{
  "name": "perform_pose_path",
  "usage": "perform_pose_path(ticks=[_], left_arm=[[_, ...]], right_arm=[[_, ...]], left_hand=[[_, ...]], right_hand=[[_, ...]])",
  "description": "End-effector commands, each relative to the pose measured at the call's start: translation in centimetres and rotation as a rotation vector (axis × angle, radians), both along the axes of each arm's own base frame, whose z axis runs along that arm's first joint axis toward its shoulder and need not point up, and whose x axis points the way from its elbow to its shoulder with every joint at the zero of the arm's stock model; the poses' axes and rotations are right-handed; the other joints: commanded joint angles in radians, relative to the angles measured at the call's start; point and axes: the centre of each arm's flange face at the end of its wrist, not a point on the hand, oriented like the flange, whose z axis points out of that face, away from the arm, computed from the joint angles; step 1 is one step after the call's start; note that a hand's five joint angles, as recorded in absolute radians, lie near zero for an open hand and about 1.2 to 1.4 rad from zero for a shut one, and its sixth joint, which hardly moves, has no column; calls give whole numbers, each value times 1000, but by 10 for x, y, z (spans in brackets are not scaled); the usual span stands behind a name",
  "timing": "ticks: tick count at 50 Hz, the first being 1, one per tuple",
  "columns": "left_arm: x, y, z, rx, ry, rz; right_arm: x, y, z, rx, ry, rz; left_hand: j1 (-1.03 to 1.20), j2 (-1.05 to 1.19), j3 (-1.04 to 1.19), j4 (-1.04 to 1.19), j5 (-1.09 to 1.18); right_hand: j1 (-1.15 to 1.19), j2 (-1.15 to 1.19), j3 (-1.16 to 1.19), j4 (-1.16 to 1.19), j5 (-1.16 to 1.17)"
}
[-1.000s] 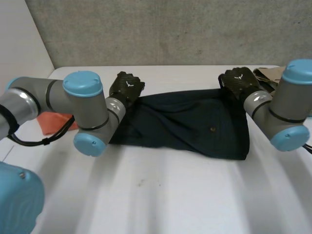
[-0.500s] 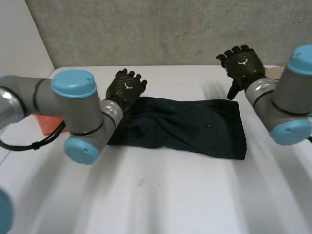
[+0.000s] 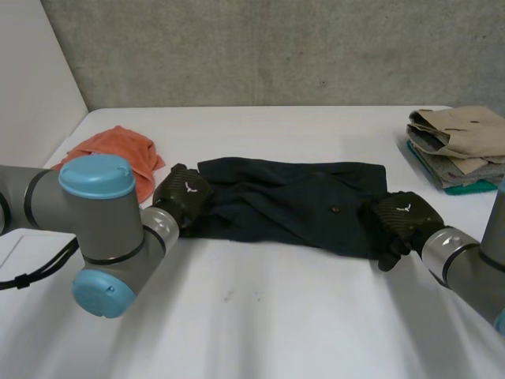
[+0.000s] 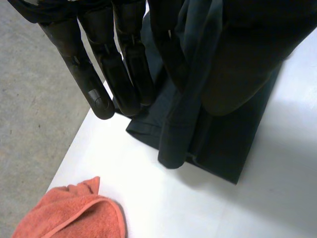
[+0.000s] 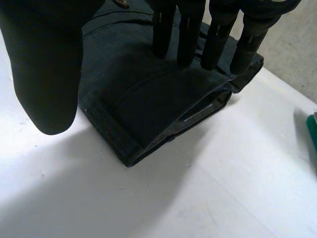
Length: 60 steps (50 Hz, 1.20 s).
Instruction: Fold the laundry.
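- Both robot hands have come down from above the far edge of the dark garment (image 3: 292,201) to its near side
- left robot hand (image 3: 183,196) is at the garment's left end, a fold of the cloth pinched between its fingers (image 4: 99,84) and thumb
- right robot hand (image 3: 402,215) is at the near right corner, released: straight fingers (image 5: 212,42) rest on the folded cloth, thumb apart beside the edge
- garment lies folded across the middle of the white desk (image 3: 276,316)
- orange towel (image 3: 118,154) lies near the left end; a stack of folded clothes (image 3: 456,138) sits far right
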Motion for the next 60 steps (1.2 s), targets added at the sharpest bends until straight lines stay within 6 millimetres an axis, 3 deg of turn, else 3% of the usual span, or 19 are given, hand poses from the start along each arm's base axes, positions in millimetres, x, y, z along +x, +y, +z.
perform_pose_path(ticks=[1, 3, 5, 8, 11, 15, 19, 27, 30, 34, 35, 41, 46, 47, 50, 51, 54, 57, 60], left_arm=[[7, 3, 8, -10, 7, 12], [8, 6, 11, -14, 9, 10], [10, 11, 15, -14, 9, 10], [14, 17, 23, -21, 13, 10], [17, 20, 29, -30, 21, 14], [18, 25, 42, -53, 45, 14], [20, 28, 51, -73, 57, 16], [25, 39, 64, -95, 75, 17], [27, 43, 67, -99, 79, 16], [30, 48, 71, -105, 84, 17], [31, 49, 72, -105, 91, 20], [33, 50, 79, -106, 133, 33], [33, 51, 88, -111, 175, 39], [33, 51, 91, -115, 189, 41], [33, 51, 94, -118, 211, 43], [33, 50, 96, -120, 230, 45], [32, 47, 99, -121, 259, 52], [30, 42, 110, -137, 313, 58], [29, 35, 124, -164, 373, 74]], right_arm=[[2, -3, -4, -62, -12, 5], [3, -3, -6, -62, -13, 8], [3, -6, -12, -58, -12, 6], [4, -11, -26, -53, 1, 5], [3, -16, -31, -66, 8, -4], [0, -25, -30, -86, 25, -37], [-14, -33, -26, -108, 72, -119], [-55, -50, 24, -278, 257, -196], [-57, -53, 29, -307, 340, -174], [-26, -46, 46, -415, 425, -50], [3, -35, 54, -479, 429, 41], [83, 6, 79, -660, 373, 289], [140, 51, 53, -684, 293, 582], [157, 69, 40, -689, 286, 677], [172, 87, 22, -694, 302, 782], [177, 92, 9, -681, 321, 814], [179, 94, -1, -672, 339, 828], [179, 96, 9, -663, 300, 809], [175, 93, 33, -610, 182, 746]], left_hand=[[205, 182, 183, 180, 188], [176, 152, 154, 151, 158], [-6, -29, -27, -30, -23], [-477, -500, -499, -502, -494], [-523, -546, -545, -548, -540], [-573, -596, -595, -597, -590], [-605, -628, -627, -630, -622], [-664, -687, -686, -689, -681], [-670, -693, -692, -694, -687], [-685, -708, -706, -709, -702], [-702, -725, -724, -727, -719], [-711, -734, -733, -736, -728], [-717, -740, -739, -741, -734], [-729, -752, -750, -753, -746], [-735, -758, -756, -759, -752], [-740, -764, -762, -765, -758], [-752, -775, -774, -777, -769], [-752, -775, -774, -777, -769], [-749, -773, -771, -774, -767]], right_hand=[[31, 36, 31, 30, 29], [31, 36, 31, 30, 29], [37, 42, 37, 36, 35], [63, 68, 63, 62, 61], [151, 156, 151, 150, 149], [927, 932, 927, 926, 925], [1016, 1022, 1016, 1015, 1014], [1016, 1022, 1016, 1015, 1014], [1016, 1022, 1016, 1015, 1014], [1016, 1022, 1016, 1015, 1014], [1016, 1022, 1016, 1015, 1014], [1016, 1022, 1016, 1015, 1014], [1016, 1022, 1016, 1015, 1014], [1016, 1022, 1016, 1015, 1014], [1016, 1022, 1016, 1015, 1014], [689, 694, 689, 688, 687], [-143, -137, -143, -144, -145], [-205, -200, -205, -206, -207], [-205, -200, -205, -206, -207]])
